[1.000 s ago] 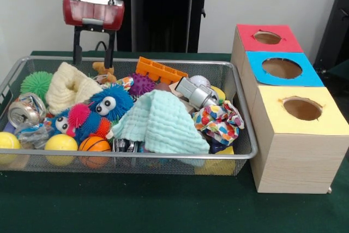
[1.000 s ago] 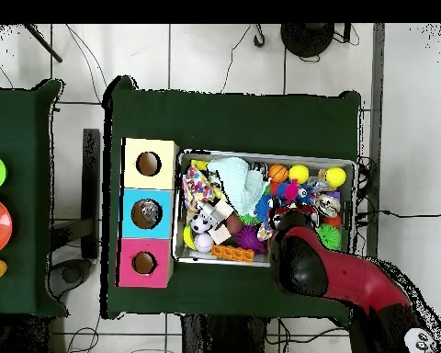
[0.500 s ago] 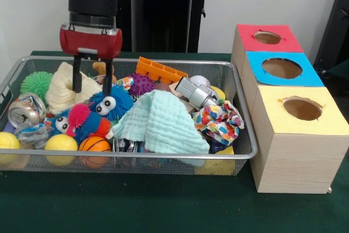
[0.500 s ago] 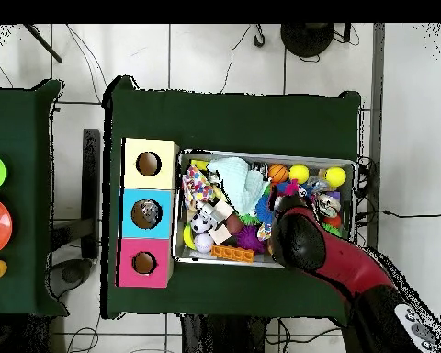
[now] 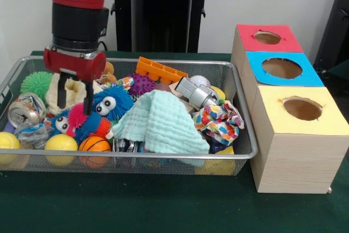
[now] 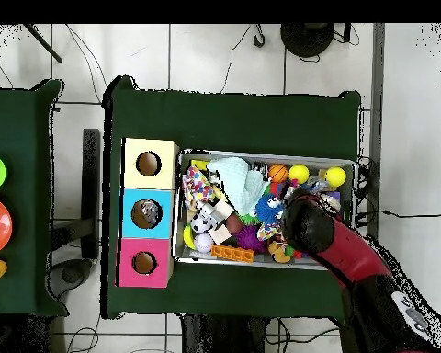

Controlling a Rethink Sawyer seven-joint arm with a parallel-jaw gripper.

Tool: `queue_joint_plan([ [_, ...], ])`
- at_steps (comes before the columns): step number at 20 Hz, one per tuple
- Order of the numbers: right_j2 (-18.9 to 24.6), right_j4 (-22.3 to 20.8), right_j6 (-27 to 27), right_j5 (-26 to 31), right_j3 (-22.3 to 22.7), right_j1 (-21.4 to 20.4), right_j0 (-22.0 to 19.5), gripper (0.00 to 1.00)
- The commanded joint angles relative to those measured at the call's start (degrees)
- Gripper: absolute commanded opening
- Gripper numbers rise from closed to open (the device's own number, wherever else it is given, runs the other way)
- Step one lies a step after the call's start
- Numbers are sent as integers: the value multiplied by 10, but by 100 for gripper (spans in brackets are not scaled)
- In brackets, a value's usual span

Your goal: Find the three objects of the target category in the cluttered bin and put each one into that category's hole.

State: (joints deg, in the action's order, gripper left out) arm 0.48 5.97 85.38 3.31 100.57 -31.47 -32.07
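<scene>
Altogether three holes (image 5: 282, 67), one bin (image 5: 163, 156).

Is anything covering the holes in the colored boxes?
Nothing visible does. The red hole, blue hole and yellow hole all sit open on top, beside the wire bin.
</scene>
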Motion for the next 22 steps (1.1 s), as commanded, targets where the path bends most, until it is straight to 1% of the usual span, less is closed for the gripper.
queue_joint_plan([
  [1, -140, 78, 145, 123, -114, 43, 48, 100],
  [4, -165, 95, 167, 104, -96, 46, 63, 100],
  [6, -174, 106, 177, 93, -80, 46, 75, 100],
  [9, -191, 127, 190, 86, -67, 59, 101, 100],
  [12, -179, 147, 206, 42, -41, 75, 111, 100],
  [15, -148, 151, 214, -21, -31, 92, 101, 100],
  [18, -121, 149, 215, -36, -33, 99, 90, 100],
  [20, -112, 146, 218, -43, -33, 98, 88, 100],
  [22, -109, 148, 218, -32, -37, 98, 88, 100],
])
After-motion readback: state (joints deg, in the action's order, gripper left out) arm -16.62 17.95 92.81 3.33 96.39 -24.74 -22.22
